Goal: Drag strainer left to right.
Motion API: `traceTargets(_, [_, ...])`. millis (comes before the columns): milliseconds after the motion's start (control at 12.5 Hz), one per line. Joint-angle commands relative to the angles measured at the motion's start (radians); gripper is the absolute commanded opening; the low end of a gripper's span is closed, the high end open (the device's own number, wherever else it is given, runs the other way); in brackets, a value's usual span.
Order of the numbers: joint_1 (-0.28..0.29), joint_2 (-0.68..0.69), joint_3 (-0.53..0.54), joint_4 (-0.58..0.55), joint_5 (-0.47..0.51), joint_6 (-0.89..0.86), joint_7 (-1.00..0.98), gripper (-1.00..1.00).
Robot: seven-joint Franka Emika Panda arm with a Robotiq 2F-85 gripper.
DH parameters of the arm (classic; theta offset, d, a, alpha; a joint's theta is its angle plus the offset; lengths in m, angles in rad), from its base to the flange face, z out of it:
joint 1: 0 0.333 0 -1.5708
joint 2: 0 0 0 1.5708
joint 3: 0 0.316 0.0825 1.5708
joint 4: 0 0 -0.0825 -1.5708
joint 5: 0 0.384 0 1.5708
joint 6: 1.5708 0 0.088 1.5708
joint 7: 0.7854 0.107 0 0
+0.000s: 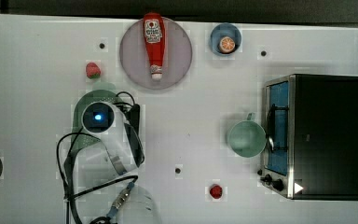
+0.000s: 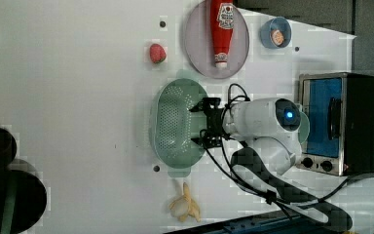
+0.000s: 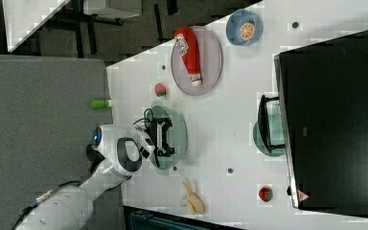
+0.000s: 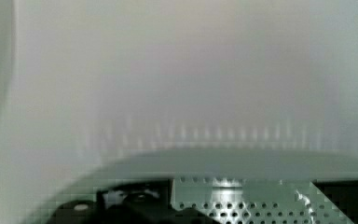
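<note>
Pale mint-green plastic, thin and dotted with rows of tiny holes, makes up the strainer [image 2: 175, 122], which sits on the white table [image 2: 78, 97] a little left of centre in the left view, below the red strawberry [image 2: 157, 53] and above the banana [image 2: 185, 207]. In the top view its rim [image 1: 98, 91] peeks out from under the arm in the left half of the frame, well apart from the green cup [image 1: 246, 138] and the toaster oven [image 1: 317, 135] on the top view's right. The gripper [image 2: 200, 126] hangs over the bowl's near edge, jaws spread wide and holding nothing; in the right view they stand one on either side of the middle of the bowl [image 3: 170, 136].

Judging by its look, the strainer is light, fairly stiff at the rim and a bit springy in the wall, and its smooth plastic base should slide easily on the table. It is not fragile, but being so light it could tip or skate away if pushed high up. A pinch on the rim wall, one jaw inside and one outside, seems the surest hold; pressing down inside the bowl and pulling would also likely work. The plate [image 1: 182, 56] with the ketchup bottle [image 1: 154, 44] lies near the upper edge, clear of a straight path rightward.
</note>
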Motion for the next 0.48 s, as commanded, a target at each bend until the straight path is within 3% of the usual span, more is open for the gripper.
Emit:
traceTargets(80, [-0.039,-0.049,-0.071,-0.074,0.020,0.016,-0.120,1.00])
traceTargets(480, [-0.072,-0.064,-0.194,-0.097,0.020,0.029,-0.289,1.00])
